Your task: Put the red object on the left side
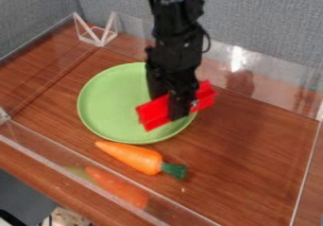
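You see the bright red, elongated rectangular plastic block [173, 106] near the middle of the frame, tilted so its right end sits higher. It is lifted clear above the green plate's right rim, part hidden by the arm.
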`<state>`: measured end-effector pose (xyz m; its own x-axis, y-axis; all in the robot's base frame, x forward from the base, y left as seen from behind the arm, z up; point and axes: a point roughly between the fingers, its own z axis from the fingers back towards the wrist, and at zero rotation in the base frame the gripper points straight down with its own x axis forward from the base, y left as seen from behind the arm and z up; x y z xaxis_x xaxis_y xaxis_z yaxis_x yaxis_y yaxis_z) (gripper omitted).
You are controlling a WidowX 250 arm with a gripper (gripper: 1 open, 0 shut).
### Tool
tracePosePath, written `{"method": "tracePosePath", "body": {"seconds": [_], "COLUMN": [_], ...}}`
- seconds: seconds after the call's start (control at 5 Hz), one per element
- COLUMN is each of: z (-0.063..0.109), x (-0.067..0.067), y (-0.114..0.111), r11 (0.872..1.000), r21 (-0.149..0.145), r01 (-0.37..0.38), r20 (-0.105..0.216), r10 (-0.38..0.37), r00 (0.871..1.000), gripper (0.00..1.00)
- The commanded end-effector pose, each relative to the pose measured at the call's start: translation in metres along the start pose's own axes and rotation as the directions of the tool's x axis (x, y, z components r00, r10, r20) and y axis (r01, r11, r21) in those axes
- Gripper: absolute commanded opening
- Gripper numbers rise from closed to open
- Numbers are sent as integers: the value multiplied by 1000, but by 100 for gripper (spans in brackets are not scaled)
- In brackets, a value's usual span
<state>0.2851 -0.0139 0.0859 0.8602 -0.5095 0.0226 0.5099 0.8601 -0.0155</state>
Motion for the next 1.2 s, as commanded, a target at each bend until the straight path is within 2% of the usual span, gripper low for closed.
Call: {"method": "tracePosePath", "body": {"seconds": [0.0,0.4,1.0], "z": [1,-37,-41], "x": [13,16,29], "y": [1,-5,-14], "r11": [995,998,993], "r21": [17,-8,-38], "r01": [93,64,113], "r20": [51,76,101], "r10": [-94,-63,-109], "r00": [994,995,989], "gripper": [100,100,100]}}
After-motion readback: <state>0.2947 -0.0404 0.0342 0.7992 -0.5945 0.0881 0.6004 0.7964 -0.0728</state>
